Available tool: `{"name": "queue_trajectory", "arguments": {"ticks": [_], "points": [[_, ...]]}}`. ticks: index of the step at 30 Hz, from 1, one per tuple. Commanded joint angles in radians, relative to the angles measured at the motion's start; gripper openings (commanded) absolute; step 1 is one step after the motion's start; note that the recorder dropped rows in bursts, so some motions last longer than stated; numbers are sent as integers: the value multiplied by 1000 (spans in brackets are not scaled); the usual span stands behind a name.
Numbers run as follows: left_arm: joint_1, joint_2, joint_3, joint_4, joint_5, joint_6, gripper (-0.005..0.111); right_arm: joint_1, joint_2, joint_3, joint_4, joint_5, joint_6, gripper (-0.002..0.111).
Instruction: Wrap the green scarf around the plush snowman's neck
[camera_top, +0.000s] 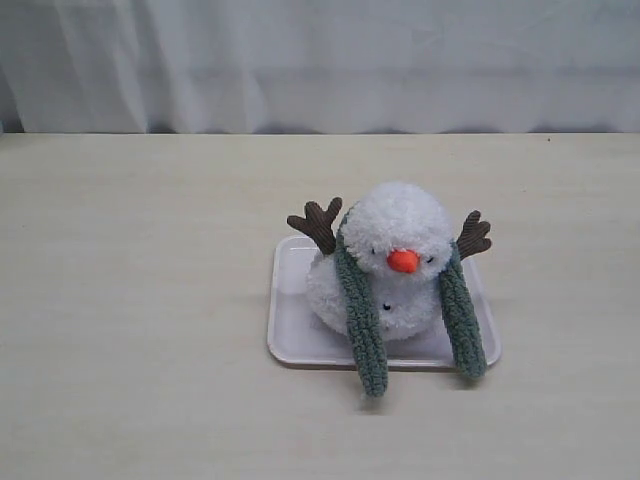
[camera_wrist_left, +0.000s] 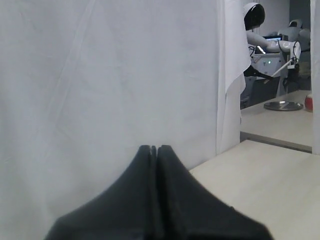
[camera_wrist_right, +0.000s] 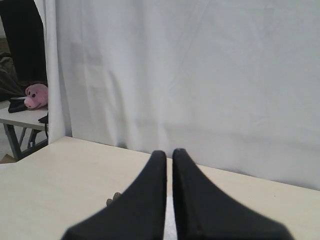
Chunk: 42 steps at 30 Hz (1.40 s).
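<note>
Left gripper: the black left gripper (camera_wrist_left: 154, 150) is clenched and empty, facing the white curtain (camera_wrist_left: 100, 75).
Right gripper: the black right gripper (camera_wrist_right: 169, 155) is also closed on nothing, pointing across the pale wooden desk (camera_wrist_right: 65, 175).
Snowman: the fluffy white plush snowman (camera_top: 400, 225) with an orange nose and brown antler-like arms sits on a flat white tray (camera_top: 290, 340) mid-desk.
Scarf: the fuzzy grey-green knit scarf (camera_top: 360, 320) passes behind the head, with both tails hanging down the front, one on each side of the nose.
Long axis: the tails run roughly parallel toward the tray's front edge, and the left one overhangs it.
Neck: the front of the snowman's neck (camera_top: 400, 283) is uncovered.
Arm choice: neither gripper shows in the exterior view, so I cannot tell which is nearer. Each tail probably suits the arm on its own side.
Progress: draped but not crossed, so likely unfinished.
</note>
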Motion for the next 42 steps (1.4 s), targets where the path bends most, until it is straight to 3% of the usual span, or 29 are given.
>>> {"name": "queue_trajectory", "arguments": {"ticks": [1,20,22,24,27,31,33,37,42], "points": [[-2,-16,5,1,-11,-8,0,0,-4,-8,-9,2,4,4],[-2,-16,5,-36,8,11,0,0,-4,-8,-9,2,4,4],[-2,-26,5,-141,52,100,0,0,-4,-8,-9,2,4,4],[-2,-44,5,-353,143,238,0,0,-4,-8,-9,2,4,4],[-2,-82,5,-654,259,556,0,0,-4,-8,-9,2,4,4],[-2,-136,6,-1041,250,1058,0,0,-4,-8,-9,2,4,4],[-2,-152,6,-1181,240,1202,0,0,-4,-8,-9,2,4,4],[4,-164,6,-1173,265,1224,0,0,-4,-8,-9,2,4,4],[84,-168,6,-1175,327,1218,0,0,-4,-8,-9,2,4,4]]}}
